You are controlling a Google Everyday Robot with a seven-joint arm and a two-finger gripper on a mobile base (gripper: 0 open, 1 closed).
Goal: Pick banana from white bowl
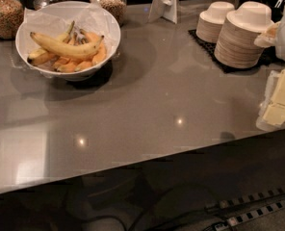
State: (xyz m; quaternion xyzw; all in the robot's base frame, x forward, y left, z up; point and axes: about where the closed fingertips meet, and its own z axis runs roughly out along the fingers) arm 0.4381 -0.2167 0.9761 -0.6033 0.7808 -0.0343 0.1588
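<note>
The white bowl [114,32], lined with crinkled white paper, stands at the back left of the grey counter. The long curved yellow banana [65,48] lies across the top of the pile in it, its stem pointing left. Shorter bananas [40,57] and orange fruit pieces [95,57] lie under and beside it. My gripper [281,100], white with pale cream parts, is at the far right edge of the view above the counter, far from the bowl and holding nothing that I can see.
Two stacks of upturned beige paper bowls [243,37] sit on a black mat [211,52] at the back right. Glass jars [3,13] stand behind the bowl. A white stand [164,4] is at the back centre. The counter's front edge [133,162] runs across below.
</note>
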